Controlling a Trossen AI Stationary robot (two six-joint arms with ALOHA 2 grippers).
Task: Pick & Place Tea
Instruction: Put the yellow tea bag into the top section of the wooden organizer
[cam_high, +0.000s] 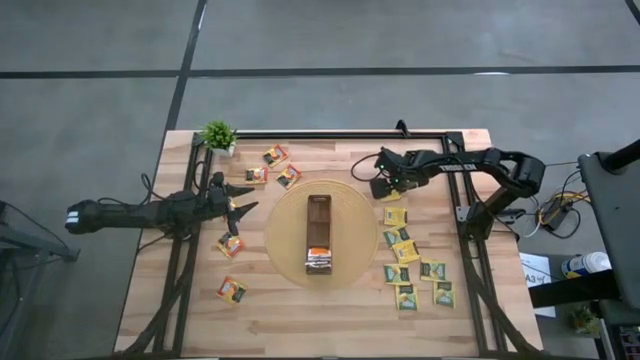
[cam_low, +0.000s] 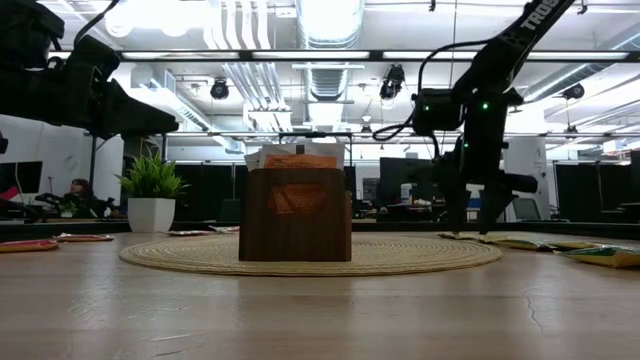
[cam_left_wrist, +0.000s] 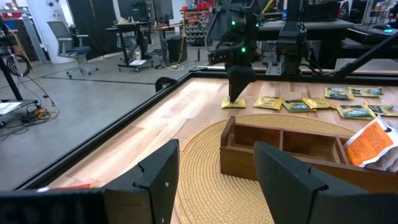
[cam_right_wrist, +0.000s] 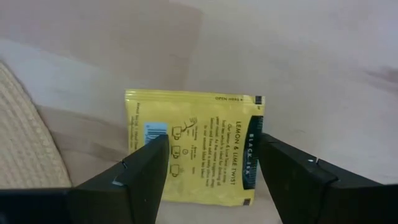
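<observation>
A yellow tea sachet (cam_right_wrist: 193, 149) lies flat on the wood just right of the round woven mat (cam_high: 285, 240). My right gripper (cam_right_wrist: 211, 168) points down over it, open, one finger above each side edge. The same gripper (cam_high: 385, 188) sits at the mat's far right. More yellow and green sachets (cam_high: 405, 250) lie flat to the right of the mat, and orange ones (cam_high: 275, 155) to its left. A long brown box (cam_high: 319, 235) stands on the mat with orange sachets (cam_left_wrist: 367, 143) in its near end. My left gripper (cam_high: 248, 200) hovers open at the mat's left, nothing between its fingers. My right gripper comes at the yellow sachet from above, its open fingers (cam_right_wrist: 143, 180) low over the sachet's two side edges. The sachet lies flat on the table. Whether the fingertips touch it I cannot tell.
A small potted plant (cam_high: 218, 135) stands at the far left corner. Black frame rails (cam_high: 470, 250) run along the table's left, right and far sides. Bare wood lies along the near edge (cam_high: 320, 320).
</observation>
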